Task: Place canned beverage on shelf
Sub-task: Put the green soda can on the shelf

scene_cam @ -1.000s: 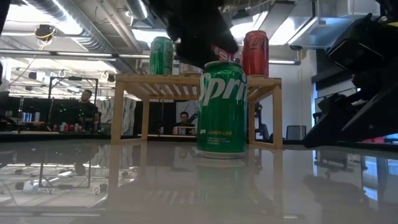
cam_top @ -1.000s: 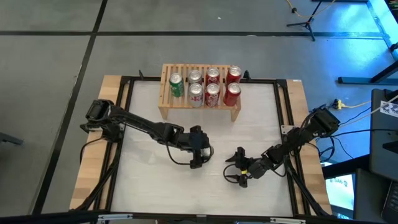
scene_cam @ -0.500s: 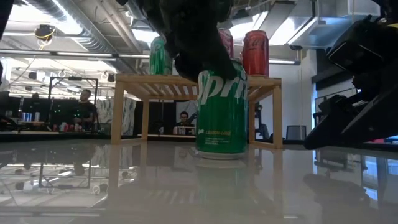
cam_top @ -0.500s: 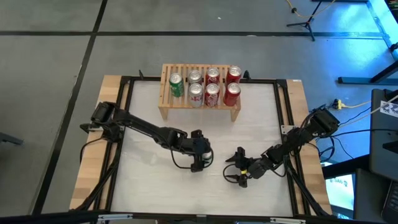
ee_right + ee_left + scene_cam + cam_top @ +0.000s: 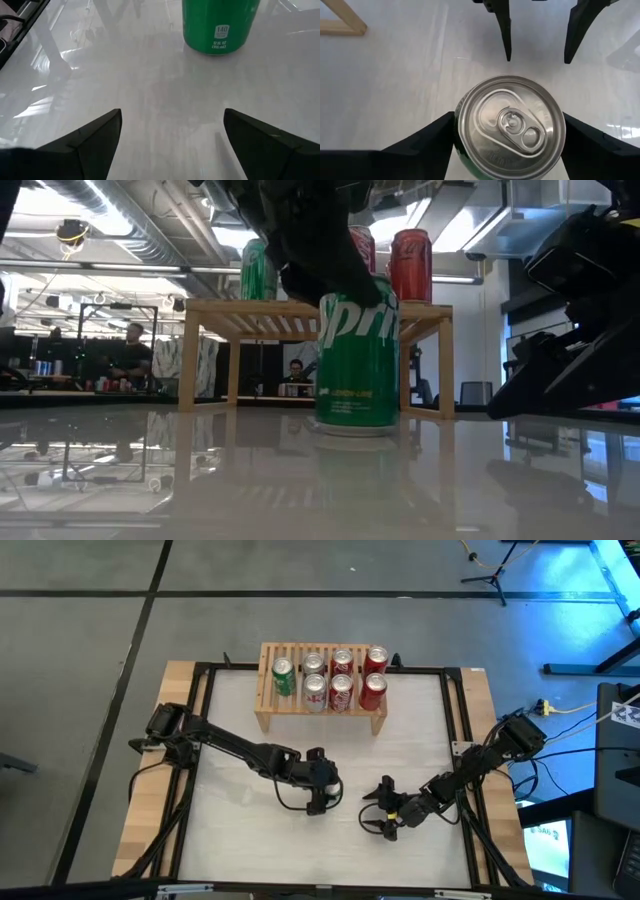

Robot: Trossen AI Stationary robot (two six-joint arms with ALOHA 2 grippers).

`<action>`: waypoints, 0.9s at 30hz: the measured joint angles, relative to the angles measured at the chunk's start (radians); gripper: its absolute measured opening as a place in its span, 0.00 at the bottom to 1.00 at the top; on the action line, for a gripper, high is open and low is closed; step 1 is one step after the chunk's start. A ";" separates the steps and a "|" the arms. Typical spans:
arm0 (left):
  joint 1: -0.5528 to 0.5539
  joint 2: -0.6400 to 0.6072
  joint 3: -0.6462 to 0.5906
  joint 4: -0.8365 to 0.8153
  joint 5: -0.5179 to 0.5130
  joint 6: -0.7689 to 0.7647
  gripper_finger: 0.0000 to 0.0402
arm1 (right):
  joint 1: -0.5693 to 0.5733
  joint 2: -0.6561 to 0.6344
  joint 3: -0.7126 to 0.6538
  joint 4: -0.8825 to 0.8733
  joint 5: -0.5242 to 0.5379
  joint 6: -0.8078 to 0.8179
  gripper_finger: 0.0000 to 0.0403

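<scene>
One green can (image 5: 509, 125) stands upright on the white surface (image 5: 240, 730), directly under the left tool (image 5: 318, 783), whose two fingers (image 5: 427, 142) flank its top rim on either side. They look snug against the can, though I cannot tell whether they press it yet; the can's base rests on the surface in the low view. So the step in hand is the grasp — the can is framed but not lifted.

Beyond the left tool, well apart from it, the wooden shelf (image 5: 268, 675) already carries seven cans (image 5: 342, 692) in two rows, with bare slats at its left end. The right tool (image 5: 383, 812) waits close beside the left one, fingers spread and empty, pointing at the can.

Next, by my judgement, the left tool must firm its pinch, raise the can clear of the surface, carry it toward the shelf's free slats — high enough to pass the front edge — and set it down upright without knocking its neighbours.
</scene>
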 joint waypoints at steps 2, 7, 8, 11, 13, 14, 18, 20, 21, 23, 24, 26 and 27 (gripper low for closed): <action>-0.002 0.000 0.000 0.002 -0.001 0.001 0.69 | 0.000 0.000 0.000 0.000 0.000 0.000 0.85; -0.013 -0.036 -0.003 -0.044 -0.005 -0.010 0.70 | 0.000 0.000 0.000 0.000 0.000 0.000 0.85; -0.019 -0.051 -0.004 -0.055 -0.010 -0.012 0.70 | 0.000 0.000 0.000 0.000 0.000 0.000 0.85; -0.039 -0.125 -0.003 -0.092 -0.032 -0.032 0.70 | 0.000 0.000 0.000 -0.001 0.000 0.000 0.85; -0.050 -0.185 -0.003 -0.142 -0.046 -0.038 0.70 | 0.000 0.000 0.000 0.000 0.000 0.000 0.85; -0.055 -0.216 -0.003 -0.170 -0.052 -0.041 0.70 | 0.000 0.000 0.000 0.000 0.000 0.000 0.85; -0.060 -0.347 -0.003 -0.255 -0.061 -0.058 0.70 | 0.000 0.000 0.000 0.003 0.000 0.000 0.85; -0.058 -0.415 -0.001 -0.300 -0.081 -0.062 0.70 | 0.000 0.000 0.000 0.004 0.000 0.000 0.85; -0.056 -0.445 -0.001 -0.324 -0.099 -0.064 0.70 | 0.000 0.000 0.000 0.003 0.000 0.000 0.85; -0.039 -0.502 -0.001 -0.366 -0.126 -0.063 0.70 | 0.000 0.000 0.000 0.004 0.003 0.000 0.85; -0.026 -0.530 -0.001 -0.377 -0.134 -0.061 0.70 | 0.000 0.000 0.000 0.004 0.008 0.000 0.85; 0.007 -0.579 0.010 -0.402 -0.139 -0.058 0.70 | 0.000 0.000 0.000 0.005 0.009 0.000 0.85; 0.025 -0.597 0.024 -0.421 -0.140 -0.055 0.70 | 0.000 0.000 0.000 0.006 0.011 0.000 0.85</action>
